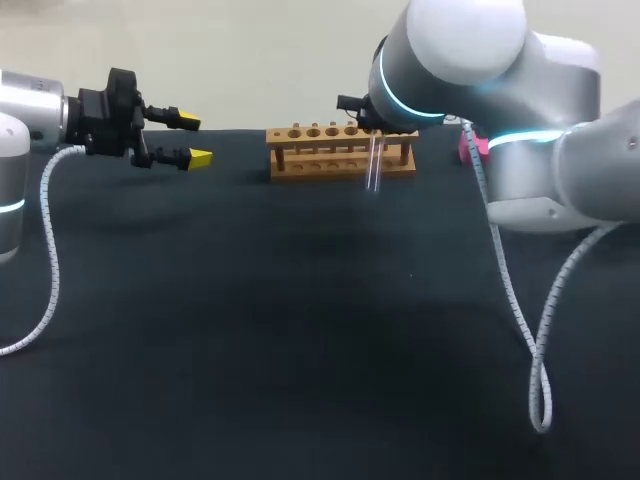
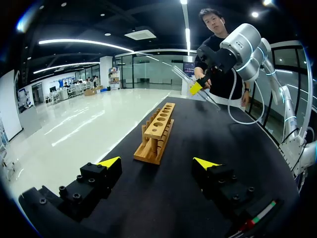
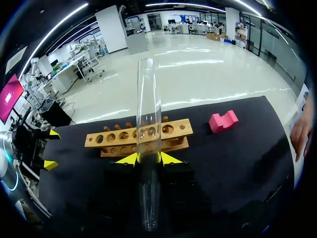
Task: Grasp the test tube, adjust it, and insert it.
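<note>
The right end effector (image 3: 148, 158) is clamped on the test tube (image 3: 148, 99), holding it over the wooden rack (image 3: 111, 139), likely to line it up with a hole. The left end effector (image 1: 195, 140) hovers aside, fingers apart.

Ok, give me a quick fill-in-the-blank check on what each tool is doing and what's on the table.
1. The right tool is shut on the ____.
2. The left tool is ____, holding nothing.
3. The block lying apart from the wooden rack is ____ in colour.
Missing words: test tube; open; pink.
</note>
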Motion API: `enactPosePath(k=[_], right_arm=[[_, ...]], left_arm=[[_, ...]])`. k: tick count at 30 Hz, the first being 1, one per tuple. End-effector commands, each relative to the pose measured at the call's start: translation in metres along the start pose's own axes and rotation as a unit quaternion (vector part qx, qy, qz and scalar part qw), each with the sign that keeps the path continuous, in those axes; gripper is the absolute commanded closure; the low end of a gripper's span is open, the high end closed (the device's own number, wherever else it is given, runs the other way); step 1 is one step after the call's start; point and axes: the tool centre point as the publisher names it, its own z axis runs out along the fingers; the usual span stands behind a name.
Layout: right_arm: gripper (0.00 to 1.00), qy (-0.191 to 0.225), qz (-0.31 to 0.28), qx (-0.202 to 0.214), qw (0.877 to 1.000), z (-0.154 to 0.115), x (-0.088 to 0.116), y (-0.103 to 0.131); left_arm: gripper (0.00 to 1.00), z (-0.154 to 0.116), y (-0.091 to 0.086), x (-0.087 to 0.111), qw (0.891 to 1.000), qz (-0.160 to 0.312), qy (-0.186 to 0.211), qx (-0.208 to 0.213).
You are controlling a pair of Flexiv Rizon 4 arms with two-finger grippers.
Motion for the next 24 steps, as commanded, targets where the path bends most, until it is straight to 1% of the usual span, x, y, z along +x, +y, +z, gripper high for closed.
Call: enactPosePath(k=[1,8,24], right_arm=[[1.0,-0.064,-0.002,0.001,0.998,-0.0237,0.0068,-0.0052],[1.0,-0.073,-0.008,-0.006,0.997,-0.0287,0.0064,-0.0079],[1.0,-0.073,-0.008,-0.006,0.997,-0.0287,0.0064,-0.0079]], left_arm=[[0.0,-0.0007,-0.0016,0.0013,1.0,0.002,-0.002,-0.002],[0.0,-0.0007,-0.0016,0.0013,1.0,0.002,-0.002,-0.002],[0.0,-0.0007,-0.0016,0.0013,1.0,0.002,-0.002,-0.002]])
